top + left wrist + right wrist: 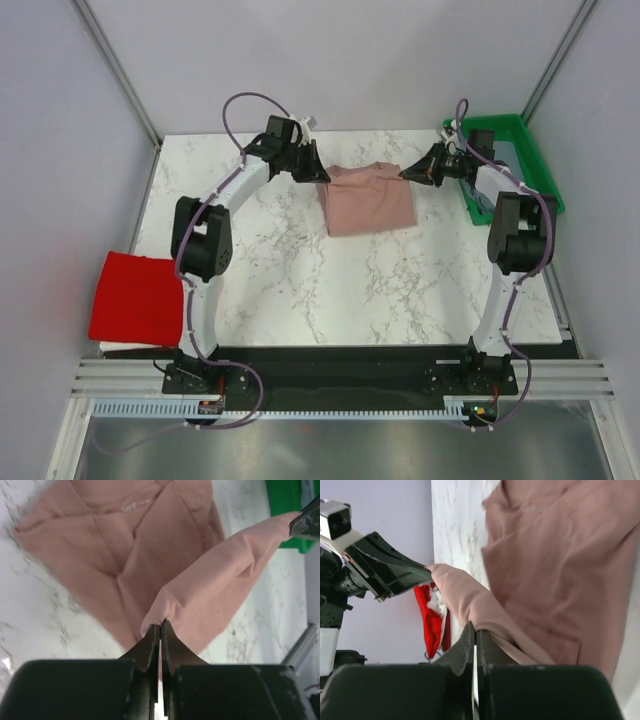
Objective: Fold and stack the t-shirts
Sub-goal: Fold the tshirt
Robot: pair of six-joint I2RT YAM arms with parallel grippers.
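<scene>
Pinched shut on cloth, my left gripper (160,626) holds a bunched corner of the dusty-pink t-shirt (125,555) between its fingertips, and no gap shows between the jaws. My right gripper (474,629) is the same, closed tight on the opposite corner of that shirt. From either wrist, a band of pink fabric runs straight out from my own fingers to the other gripper's dark fingertip, raised above the rest of the shirt. The rest lies spread on the marble beneath, with soft creases and a stitched seam showing.

From above, nearest my bases on my left, the red t-shirt (135,295) lies as a flat rectangle at the left edge of the table (300,280), partly overhanging it. It is well apart from everything else. The middle of the table beyond it is white marble with grey veins.

Further out, the pink shirt sits past the centre as a rough rectangle, its near edge lying flat on the surface. My two arms curve in from either side and meet it at its far corners, my left gripper at the far-left corner and my right at the far-right, so the far edge is drawn between them.

Behind my right wrist, in the far right corner, stands the green tray (540,170); my arm hides part of it, but I can see something pale lying in it.
</scene>
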